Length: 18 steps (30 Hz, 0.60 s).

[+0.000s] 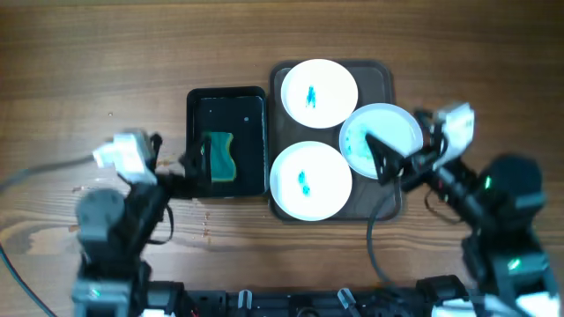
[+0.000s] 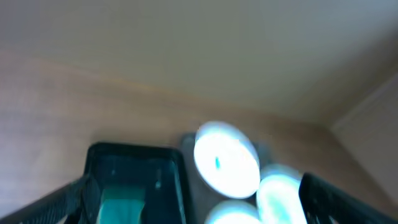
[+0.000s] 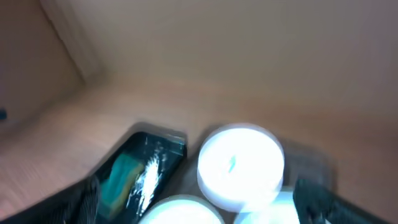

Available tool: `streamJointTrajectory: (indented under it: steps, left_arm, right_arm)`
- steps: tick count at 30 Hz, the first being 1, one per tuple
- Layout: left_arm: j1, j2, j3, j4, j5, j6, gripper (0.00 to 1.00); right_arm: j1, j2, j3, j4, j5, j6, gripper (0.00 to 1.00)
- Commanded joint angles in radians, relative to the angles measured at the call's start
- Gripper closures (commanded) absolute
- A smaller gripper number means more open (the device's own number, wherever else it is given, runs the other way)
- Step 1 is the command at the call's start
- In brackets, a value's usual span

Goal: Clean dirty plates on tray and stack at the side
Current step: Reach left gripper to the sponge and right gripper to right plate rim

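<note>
From overhead we see a wooden surface with a black basin of water holding a green sponge, just left of the dark tray. The left jaws sit at the basin's left edge. On the tray, the far plate and near plate each carry a small teal mark at the centre. The right plate overlaps the tray's right rim, with teal smeared across its left side, and the right jaws reach over its right edge. The blurred left wrist view shows the left jaws wide apart, the basin and sponge between them, and the plates to the right. The blurred right wrist view shows the right jaws likewise spread apart above the plates.
</note>
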Motion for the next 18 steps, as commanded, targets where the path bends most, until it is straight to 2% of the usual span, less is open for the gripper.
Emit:
streamJointTrajectory:
  steps: [1, 4, 6, 7, 9, 10, 12, 14, 15, 18]
  left_arm:
    - [0.008, 0.287, 0.346, -0.261, 0.077, -0.005, 0.00]
    - [0.008, 0.466, 0.510, -0.430, 0.093, -0.018, 0.00]
    - [0.005, 0.533, 0.510, -0.468, 0.226, -0.039, 0.00]
    - [-0.017, 0.580, 0.510, -0.515, 0.211, -0.029, 0.00]
    - [-0.089, 0.695, 0.509, -0.623, 0.063, -0.034, 0.03]
    - [-0.119, 0.740, 0.509, -0.647, 0.014, -0.050, 0.07]
    - [-0.199, 0.900, 0.509, -0.669, -0.124, -0.163, 0.18]
    - [-0.230, 1.032, 0.509, -0.657, -0.160, -0.261, 0.29]
    - [-0.235, 1.099, 0.509, -0.654, -0.162, -0.296, 0.34]
    - [-0.219, 1.297, 0.509, -0.589, -0.187, -0.322, 0.39]
  right_arm:
    - [0.004, 0.171, 0.223, -0.142, -0.056, -0.034, 0.00]
    - [0.004, 0.251, 0.274, -0.192, -0.209, -0.006, 0.00]
    - [0.004, 0.278, 0.273, -0.232, -0.202, 0.004, 0.00]
    - [0.004, 0.297, 0.273, -0.288, -0.117, 0.087, 0.00]
    - [0.005, 0.323, 0.273, -0.376, -0.005, 0.142, 0.00]
    - [0.004, 0.332, 0.273, -0.399, 0.000, 0.146, 0.06]
    - [0.005, 0.362, 0.273, -0.441, 0.000, 0.145, 0.26]
    - [0.005, 0.384, 0.273, -0.463, -0.001, 0.148, 0.42]
    - [0.005, 0.392, 0.273, -0.476, 0.000, 0.158, 0.46]
    - [0.005, 0.415, 0.273, -0.515, 0.000, 0.180, 0.49]
